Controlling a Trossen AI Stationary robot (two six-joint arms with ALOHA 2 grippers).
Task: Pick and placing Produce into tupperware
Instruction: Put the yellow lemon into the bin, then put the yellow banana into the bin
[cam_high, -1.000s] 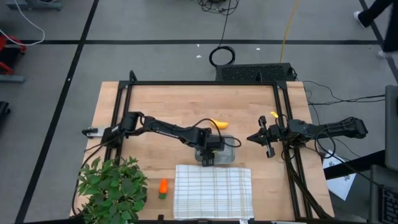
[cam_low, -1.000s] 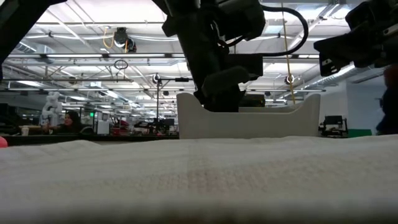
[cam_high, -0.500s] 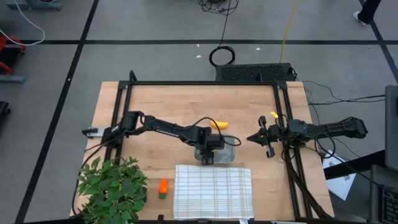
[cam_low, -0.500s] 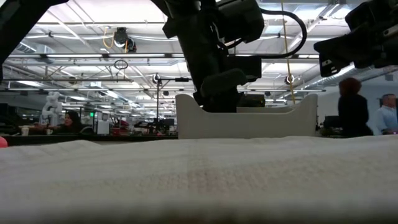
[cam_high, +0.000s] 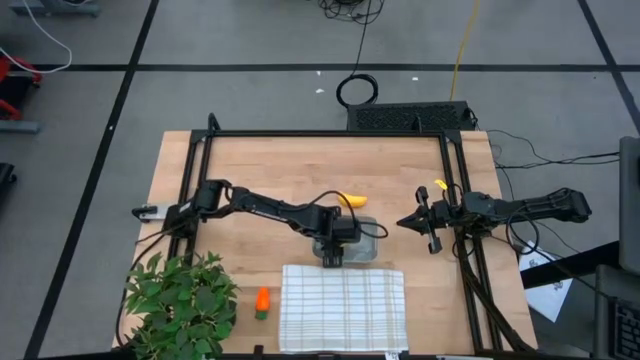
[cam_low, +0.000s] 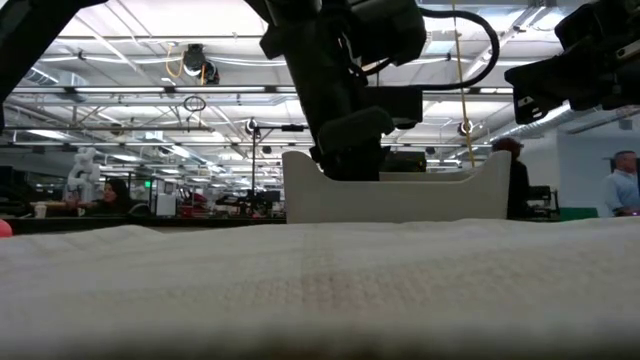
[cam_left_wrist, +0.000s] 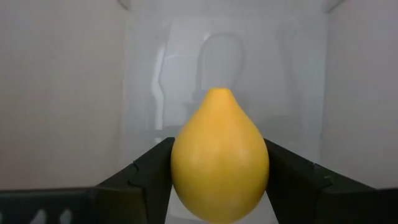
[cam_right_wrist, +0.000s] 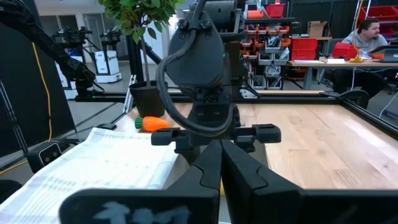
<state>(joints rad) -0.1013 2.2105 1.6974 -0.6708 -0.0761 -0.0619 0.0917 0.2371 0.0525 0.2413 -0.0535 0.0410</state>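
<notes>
The translucent grey tupperware (cam_high: 364, 250) sits mid-table, just beyond the checked cloth; the low view shows its wall (cam_low: 420, 198). My left gripper (cam_high: 335, 246) points down into it, shut on the yellow lemon (cam_left_wrist: 219, 163), with the tupperware floor (cam_left_wrist: 155, 68) behind it. The curved banana (cam_high: 350, 201) lies on the wood just beyond the tupperware. The orange carrot (cam_high: 262, 300) lies near the near edge, between plant and cloth, and also shows in the right wrist view (cam_right_wrist: 152, 123). My right gripper (cam_high: 405, 222) hovers shut to the right of the tupperware, its fingers (cam_right_wrist: 221, 168) together. My left gripper pinches the lemon across its broad middle (cam_left_wrist: 180, 165), one dark finger (cam_left_wrist: 149, 171) on each side, coming from above and pointing down into the tupperware. The lemon's pointed end (cam_left_wrist: 219, 93) faces the floor. Whether it touches the floor, I cannot tell.
A white checked cloth (cam_high: 342, 308) covers the near middle of the table. A leafy green plant (cam_high: 180, 300) stands at the near left corner. A black frame (cam_high: 330, 133) runs along the table's far, left and right sides. People show in the room behind (cam_low: 620, 190).
</notes>
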